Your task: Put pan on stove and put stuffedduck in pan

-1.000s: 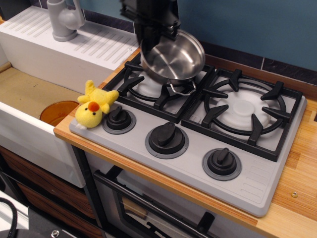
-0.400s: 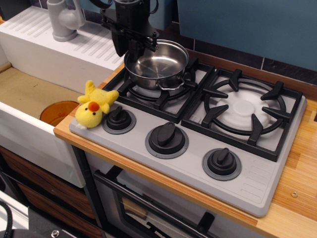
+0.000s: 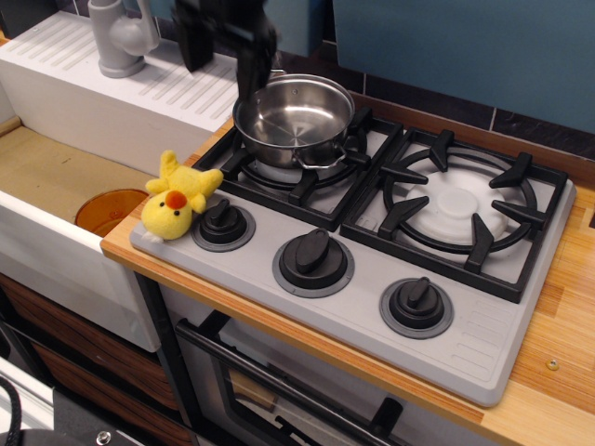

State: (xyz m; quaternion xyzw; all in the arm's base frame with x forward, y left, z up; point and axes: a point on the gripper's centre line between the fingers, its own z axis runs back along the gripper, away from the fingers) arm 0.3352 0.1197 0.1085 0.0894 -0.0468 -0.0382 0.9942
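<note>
The pan (image 3: 293, 119), a small shiny steel pot, stands upright and empty on the left grate of the grey stove (image 3: 465, 321). The yellow stuffedduck (image 3: 177, 200) lies on the stove's front left corner, beside the left knob (image 3: 223, 223). My gripper (image 3: 223, 58) is at the top, above and left of the pan's rim. Its dark fingers are spread apart with nothing between them, and it is blurred by motion. One finger (image 3: 253, 65) hangs just over the pan's back left edge.
A white sink (image 3: 56, 232) with an orange disc (image 3: 107, 209) in it lies to the left. A grey faucet (image 3: 121, 37) and a ribbed drainboard (image 3: 177, 88) stand behind it. The right burner (image 3: 460, 204) is bare. A wooden counter (image 3: 558, 372) borders the stove.
The pan came down from a tilted hold onto the left grate. My gripper let go of it and moved up and left, away from the rim.
</note>
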